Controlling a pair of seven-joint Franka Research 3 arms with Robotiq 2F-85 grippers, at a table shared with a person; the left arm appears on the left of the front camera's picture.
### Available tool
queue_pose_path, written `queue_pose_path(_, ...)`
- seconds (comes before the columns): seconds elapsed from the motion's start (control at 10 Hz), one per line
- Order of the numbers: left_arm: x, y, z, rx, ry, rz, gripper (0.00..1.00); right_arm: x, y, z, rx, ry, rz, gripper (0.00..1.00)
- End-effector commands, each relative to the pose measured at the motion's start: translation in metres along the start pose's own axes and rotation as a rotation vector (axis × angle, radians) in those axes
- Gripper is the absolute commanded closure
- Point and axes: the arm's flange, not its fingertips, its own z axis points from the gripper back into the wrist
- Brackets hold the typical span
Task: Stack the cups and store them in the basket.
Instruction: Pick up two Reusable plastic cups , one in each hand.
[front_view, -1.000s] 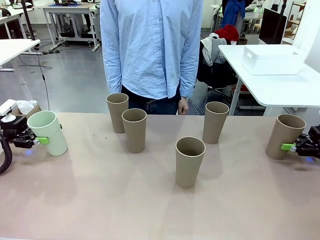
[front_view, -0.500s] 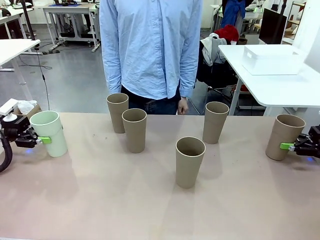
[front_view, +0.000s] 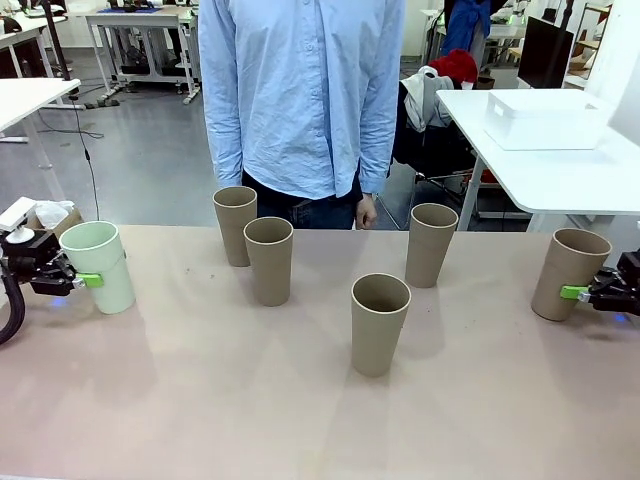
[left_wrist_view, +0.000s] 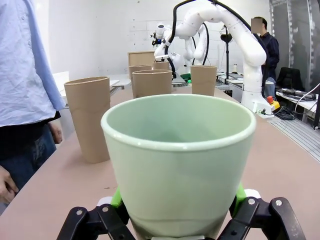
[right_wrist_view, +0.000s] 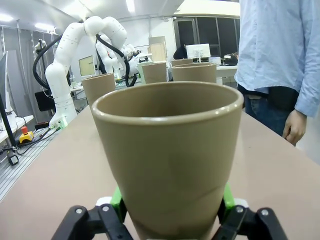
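Note:
At the table's left edge stands a pale mint green cup (front_view: 97, 265), upright, with my left gripper (front_view: 80, 280) shut on its lower half. In the left wrist view, green pads press both sides of this cup (left_wrist_view: 177, 150). At the right edge my right gripper (front_view: 583, 293) is shut on a tan cup (front_view: 570, 272); this cup (right_wrist_view: 167, 145) sits between the pads. Several more tan cups stand free: two at mid-left (front_view: 235, 225) (front_view: 269, 260), one in the centre (front_view: 380, 322), one at mid-right (front_view: 431, 243). The white basket (front_view: 545, 120) rests on a separate table at back right.
A person in a light blue shirt (front_view: 300, 90) stands at the far edge, behind the cups, one hand (front_view: 366, 211) hanging by the table. The near half of the tan tabletop (front_view: 300, 420) is bare. White tables stand at back left and back right.
The right jaws have shut on the tan cup. The mint cup, slightly tilted a second ago, now stands upright, with the left gripper shifted a little.

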Motion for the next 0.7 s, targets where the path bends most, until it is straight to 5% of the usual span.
queue_pose_path(0.0,0.017,-0.011,-0.006,0.026,-0.04,-0.011,0.12,0.02,0.022,-0.003,-0.03,-0.033,0.013,0.15)
queue_pose_path(0.6,0.085,-0.096,-0.082,0.06,-0.098,-0.005,0.12,0.086,0.158,-0.059,-0.159,-0.028,0.045,0.15)
